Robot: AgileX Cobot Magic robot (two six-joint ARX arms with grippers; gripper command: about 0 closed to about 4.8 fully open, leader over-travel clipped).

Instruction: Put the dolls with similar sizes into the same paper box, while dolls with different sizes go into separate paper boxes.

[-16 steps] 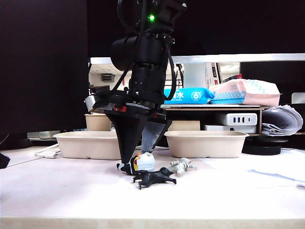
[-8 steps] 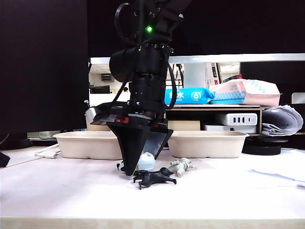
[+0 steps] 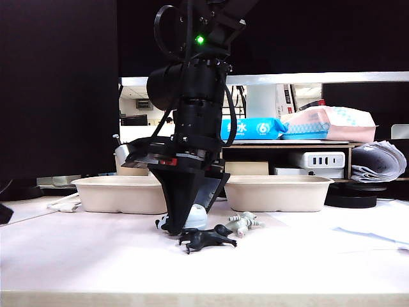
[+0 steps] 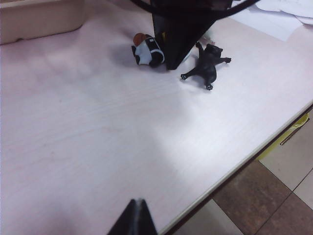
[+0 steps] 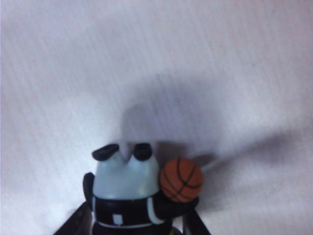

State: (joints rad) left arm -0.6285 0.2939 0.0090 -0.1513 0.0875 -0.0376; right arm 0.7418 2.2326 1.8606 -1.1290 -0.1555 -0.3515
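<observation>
Right pincer (image 3: 181, 230) is closing around the light-blue doll (image 5: 124, 188) lying lengthwise on the table (image 3: 307, 262), center frame; left pincer (image 4: 134, 215) tips together.

Table (image 3: 319, 256); dolls (image 3: 206, 239) (trays (image 3: 275, 192) behind)

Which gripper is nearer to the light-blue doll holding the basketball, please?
The right gripper: its fingers straddle the light-blue doll on the table. The left gripper hangs well away, near the table's front edge.
</observation>
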